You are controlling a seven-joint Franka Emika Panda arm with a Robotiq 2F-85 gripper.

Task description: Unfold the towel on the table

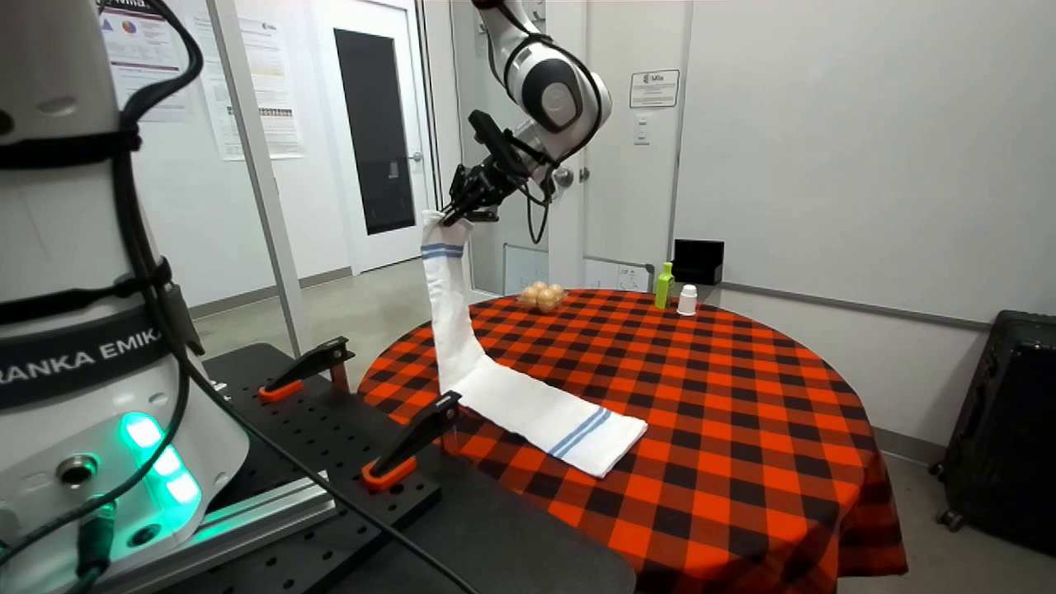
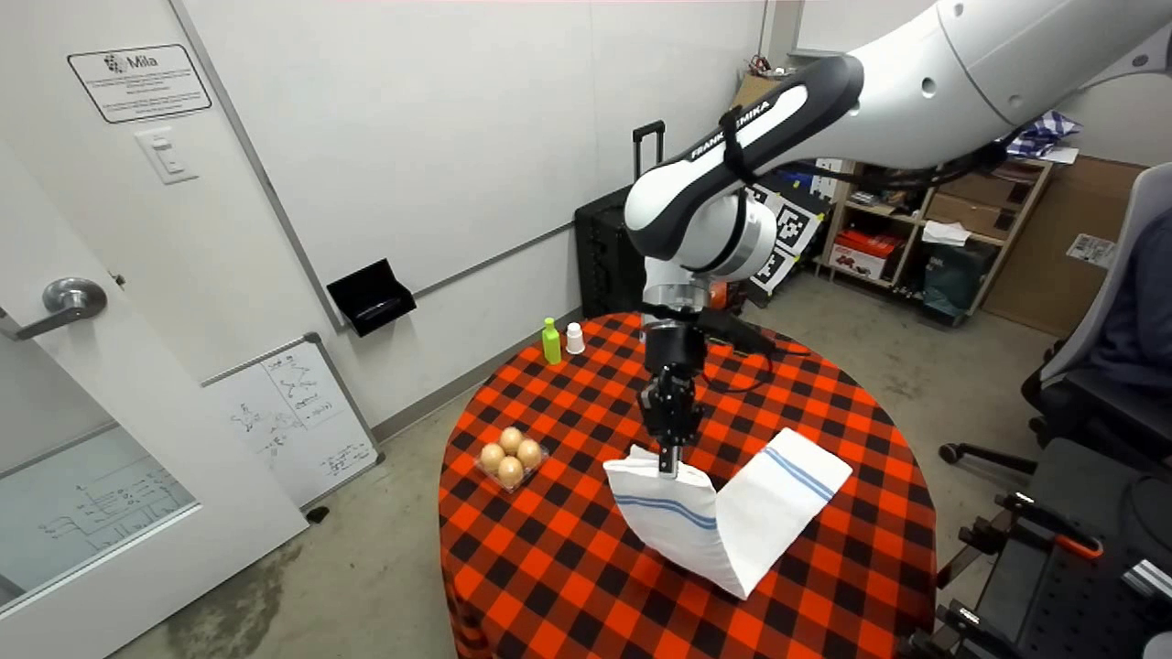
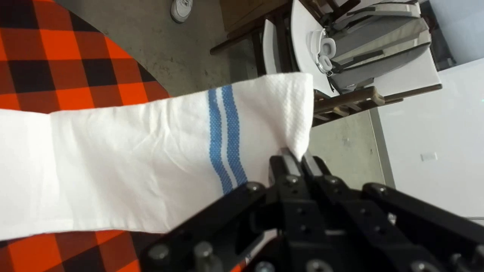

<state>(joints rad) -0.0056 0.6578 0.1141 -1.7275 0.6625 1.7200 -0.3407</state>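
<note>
The white towel (image 1: 528, 404) with blue stripe pairs near its ends is a long strip. Its far part lies flat on the red-and-black checked table (image 1: 742, 429), and the rest rises up to my gripper (image 1: 450, 216). In an exterior view the towel (image 2: 778, 508) bends in a V, with one end lifted by the gripper (image 2: 669, 465). In the wrist view the gripper (image 3: 298, 158) is shut on the end edge of the towel (image 3: 132, 162), pinching a corner fold between its fingertips. Whether the towel's layers are folded together on the table is hard to tell.
A clear pack of eggs (image 1: 541, 295) sits near the table's edge; it also shows in an exterior view (image 2: 510, 458). A green bottle (image 1: 664, 289) and a white bottle (image 1: 687, 301) stand at the far edge. Clamps (image 1: 412, 441) stick up from the robot's base plate.
</note>
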